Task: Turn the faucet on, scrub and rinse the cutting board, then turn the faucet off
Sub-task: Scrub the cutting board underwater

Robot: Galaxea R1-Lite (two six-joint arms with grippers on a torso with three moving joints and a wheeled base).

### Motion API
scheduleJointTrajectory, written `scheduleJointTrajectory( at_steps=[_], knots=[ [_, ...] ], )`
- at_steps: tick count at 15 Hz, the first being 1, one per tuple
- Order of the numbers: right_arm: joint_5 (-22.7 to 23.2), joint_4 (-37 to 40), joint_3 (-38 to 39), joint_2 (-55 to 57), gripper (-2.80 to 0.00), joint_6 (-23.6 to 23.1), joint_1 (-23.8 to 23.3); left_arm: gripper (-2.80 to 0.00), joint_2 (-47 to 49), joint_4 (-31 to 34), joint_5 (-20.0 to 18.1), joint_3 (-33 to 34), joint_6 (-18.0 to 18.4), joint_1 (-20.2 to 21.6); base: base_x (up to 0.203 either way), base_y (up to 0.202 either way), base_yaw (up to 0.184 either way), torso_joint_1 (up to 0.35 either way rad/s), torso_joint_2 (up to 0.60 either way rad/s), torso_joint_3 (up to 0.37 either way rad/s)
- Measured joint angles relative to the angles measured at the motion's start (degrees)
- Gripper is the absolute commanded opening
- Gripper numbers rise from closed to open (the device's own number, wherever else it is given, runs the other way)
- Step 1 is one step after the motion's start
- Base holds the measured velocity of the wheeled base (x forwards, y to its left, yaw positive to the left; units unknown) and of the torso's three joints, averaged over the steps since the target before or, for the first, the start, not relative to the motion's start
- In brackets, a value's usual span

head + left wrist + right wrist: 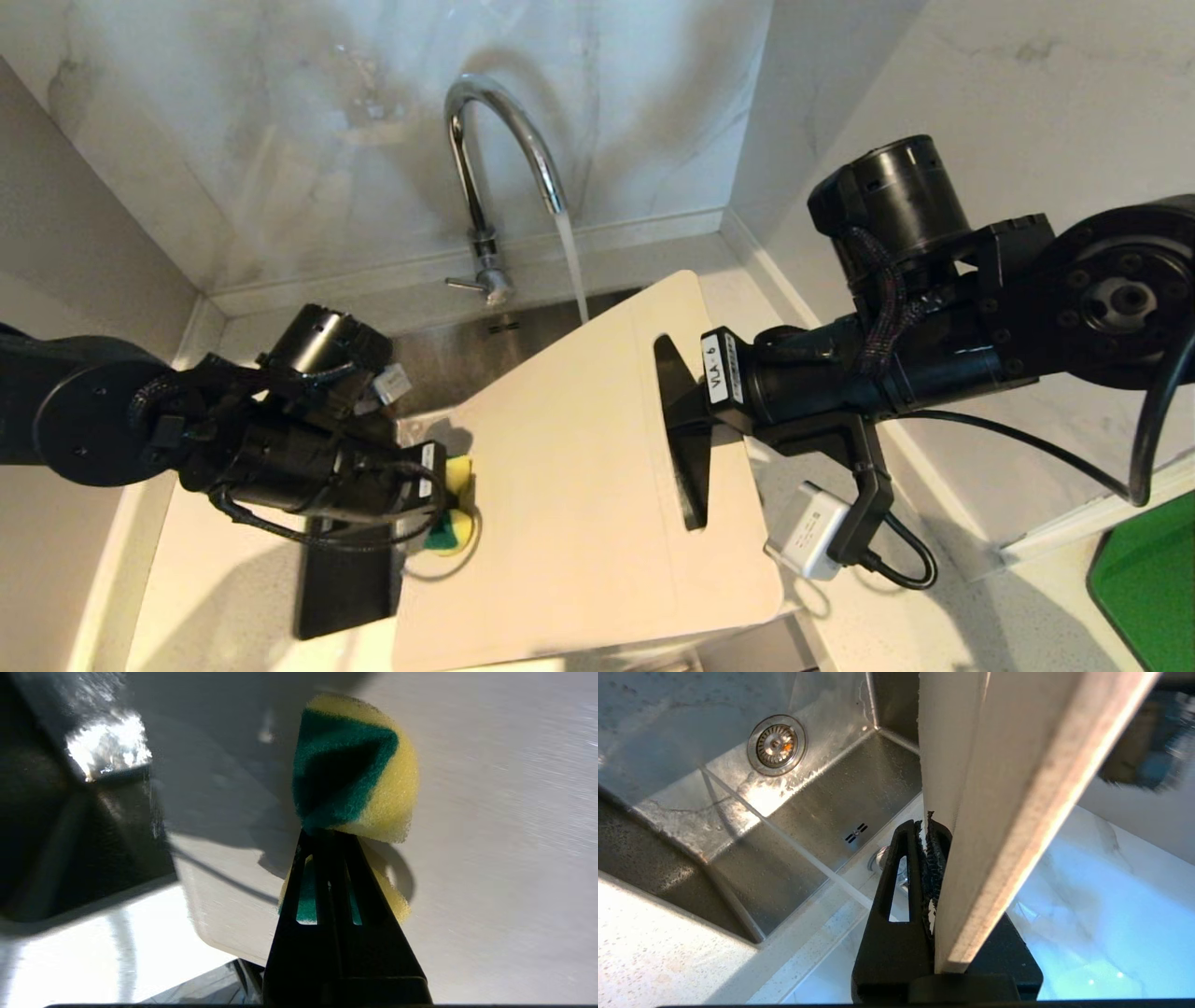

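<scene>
The faucet (504, 159) stands at the back of the sink (738, 826), and water runs from its arched spout in a thin stream that falls past the far edge of the cutting board (579, 467). The board is held up over the sink, tilted, with its slot handle toward the robot's right side.

The right claw (686, 439) is clamped shut on the board at the slot end — in the right wrist view its black fingers (896, 896) pinch the board's edge between them, the board (1017, 788) rising away from the camera, with the steel basin and its round drain (776, 744) beyond it.

The left claw (448, 504) is closed tight on a yellow and green sponge (456, 509), squeezing it so that it folds. In the left wrist view the sponge (355, 770) bulges past the fingertips and lies just beside or against the board's face (490, 835) near its left edge — whether it presses on it cannot be told.

A pale speckled surface (233, 597) surrounds the sink, and a dark part of the basin shows below the left arm.
</scene>
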Motion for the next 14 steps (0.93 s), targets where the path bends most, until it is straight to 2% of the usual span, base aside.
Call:
scheduleJointTrajectory(
  at_steps=[3,8,11,12,14],
  knots=[
    [0.1,0.0,-0.1,0.0,-2.8,0.1,0.0,-2.8,-0.4,-2.8,-3.3,5.7,2.2,5.6,0.0,0.0,0.0,0.0,0.0,0.0],
    [0.0,-0.1,0.2,-0.1,-2.8,0.1,0.0,-2.8,-2.3,-11.1,-4.3,16.2,6.5,12.2,0.0,0.0,0.0,0.0,0.0,0.0],
    [0.2,-1.3,1.2,-0.5,-2.8,0.8,0.0,-2.8,-4.1,-11.1,-7.5,17.1,9.9,20.1,0.0,0.0,0.0,0.0,0.0,0.0],
    [0.2,-2.1,1.8,-0.6,-2.8,0.9,0.0,-2.8,-5.1,-10.2,-9.2,15.8,10.8,23.0,0.0,0.0,0.0,0.0,0.0,0.0],
    [0.0,-4.2,2.6,-0.8,-2.8,2.0,0.0,-2.8,-7.7,-5.5,-11.1,11.2,11.4,26.0,0.0,0.0,0.0,0.0,0.0,0.0]
  ],
)
